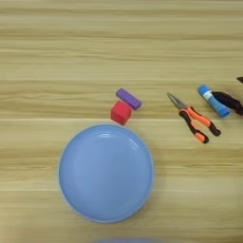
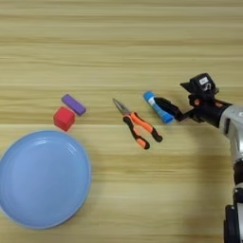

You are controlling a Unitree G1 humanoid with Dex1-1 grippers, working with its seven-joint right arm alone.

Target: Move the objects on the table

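Only the right eye view shows the silver forearm (image 2: 232, 123) behind the blue tube (image 2: 158, 107).

Wood from edge to edge here; the table (image 1: 42, 42) fills both views completely, so no wall, no floor, no window shows anywhere; the surface is light, a pale honey tone, with plank grain running straight across from left to right; darker brown streaks band it at intervals, a strong one across the middle and fainter ones near the top and lower down; the light is even and soft, falling from above; shadows on the wood are short and faint, sitting close under whatever casts them; no glare on the boards.
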